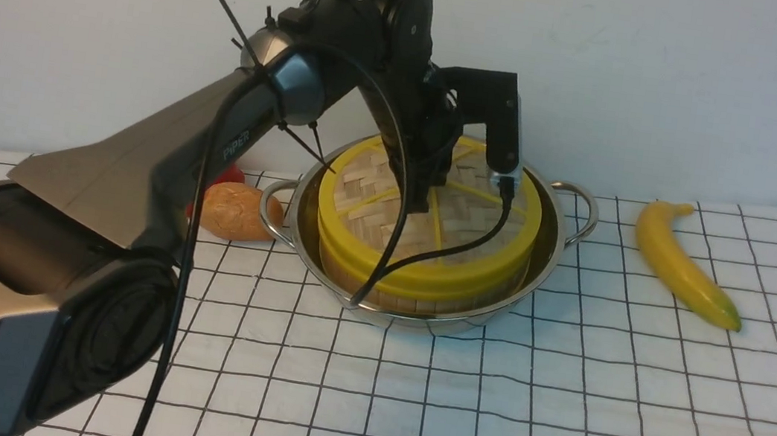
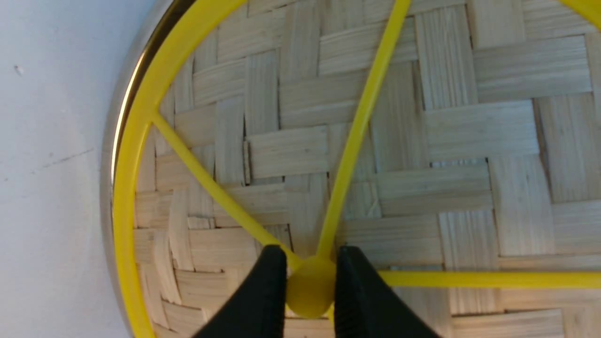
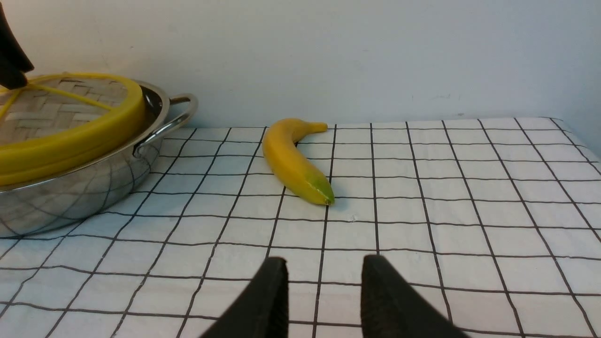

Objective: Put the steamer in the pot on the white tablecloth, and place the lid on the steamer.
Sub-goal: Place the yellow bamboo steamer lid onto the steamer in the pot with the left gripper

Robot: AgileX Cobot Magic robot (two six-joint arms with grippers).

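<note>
Your left gripper (image 2: pixel 311 277) pinches the lid's (image 1: pixel 461 209) yellow hub; the lid sits on the steamer (image 1: pixel 417 282) inside the pot (image 1: pixel 539 268) on the white tablecloth (image 1: pixel 557 420). Your right gripper (image 3: pixel 324 286) hangs parted, empty, apparently above cloth, banana (image 3: pixel 293 162) ahead.

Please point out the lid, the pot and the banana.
lid (image 1: pixel 468 213): front view, woven top.
pot (image 1: pixel 582 193): front view, right loop handle.
banana (image 3: pixel 291 162): right wrist view, middle of body.

Wore grey-and-black casing on the left arm (image 1: pixel 140 163), "PiPER" lettering, looping black cables, tapered black fingers (image 2: pixel 263 291).
</note>
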